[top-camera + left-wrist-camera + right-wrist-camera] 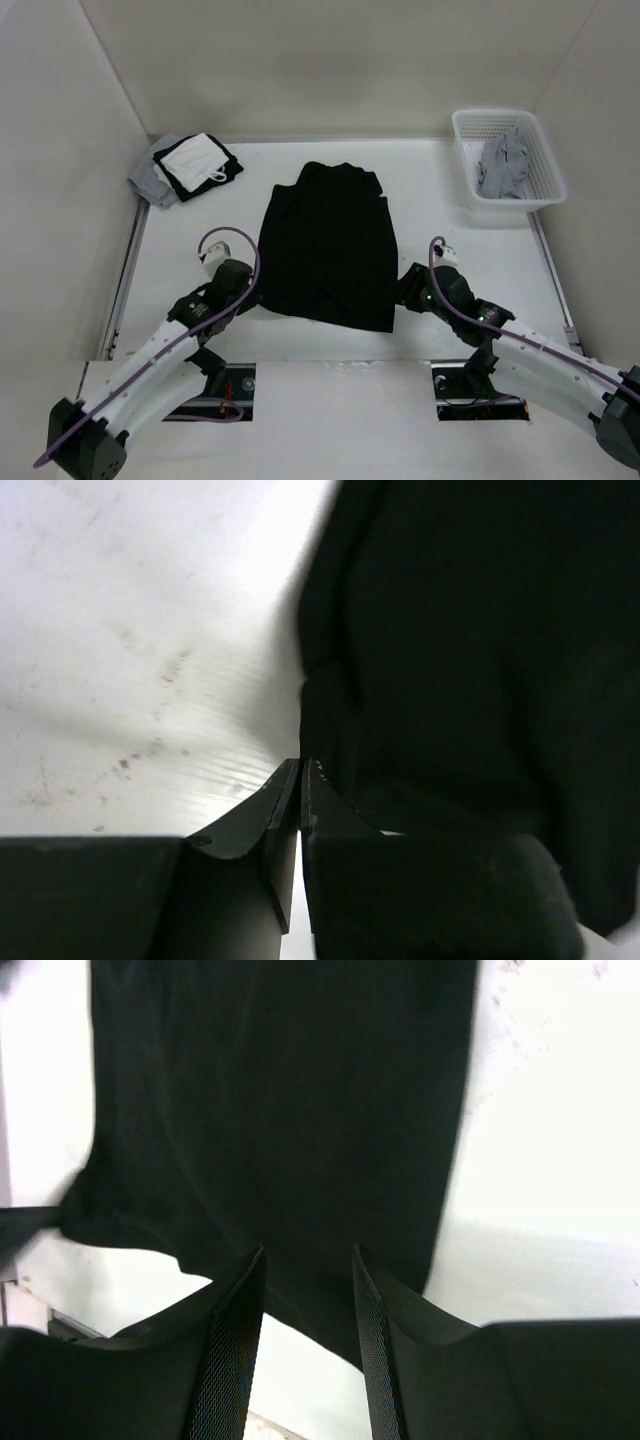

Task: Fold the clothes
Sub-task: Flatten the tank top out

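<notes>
The clothes (pixel 328 245) are one black garment spread flat in the middle of the white table, its straps end toward the back. My left gripper (pixel 250 292) is at the garment's near-left corner. In the left wrist view that gripper (pixel 301 766) is shut, its tips pinched on the black fabric's edge (pixel 320 710). My right gripper (pixel 405 288) is at the near-right corner. In the right wrist view it (pixel 308 1250) stands open, with the fabric's corner (pixel 300 1110) lying between and beyond the fingers.
A white basket (pixel 515 206) holding a grey garment (pixel 503 165) stands at the back right. A pile of grey, white and black clothes (pixel 185 165) lies at the back left. White walls close in the table on three sides.
</notes>
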Robot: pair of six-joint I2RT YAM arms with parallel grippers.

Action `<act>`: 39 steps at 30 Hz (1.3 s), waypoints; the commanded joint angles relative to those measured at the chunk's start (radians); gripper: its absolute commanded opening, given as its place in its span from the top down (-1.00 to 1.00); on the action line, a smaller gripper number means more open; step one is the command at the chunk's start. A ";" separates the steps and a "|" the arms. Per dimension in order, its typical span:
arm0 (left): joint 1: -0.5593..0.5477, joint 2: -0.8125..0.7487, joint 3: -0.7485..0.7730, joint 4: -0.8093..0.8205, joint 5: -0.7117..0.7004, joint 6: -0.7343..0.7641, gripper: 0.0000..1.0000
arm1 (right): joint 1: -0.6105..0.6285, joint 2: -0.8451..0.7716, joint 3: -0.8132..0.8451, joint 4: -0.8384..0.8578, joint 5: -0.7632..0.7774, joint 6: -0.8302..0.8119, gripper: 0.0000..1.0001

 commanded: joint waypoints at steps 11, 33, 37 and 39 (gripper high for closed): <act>-0.118 -0.361 0.100 -0.223 -0.128 -0.077 0.95 | 0.255 0.085 0.089 -0.375 0.112 0.216 0.05; -0.164 -0.388 0.060 -0.131 -0.116 -0.034 0.94 | 0.244 0.203 -0.006 -0.124 0.091 0.263 0.43; -0.158 -0.386 0.063 -0.130 -0.114 -0.031 0.94 | 0.243 0.218 -0.005 -0.113 0.074 0.259 0.59; -0.156 -0.386 0.073 -0.130 -0.119 -0.029 0.94 | 0.244 0.186 0.003 -0.134 0.092 0.263 0.82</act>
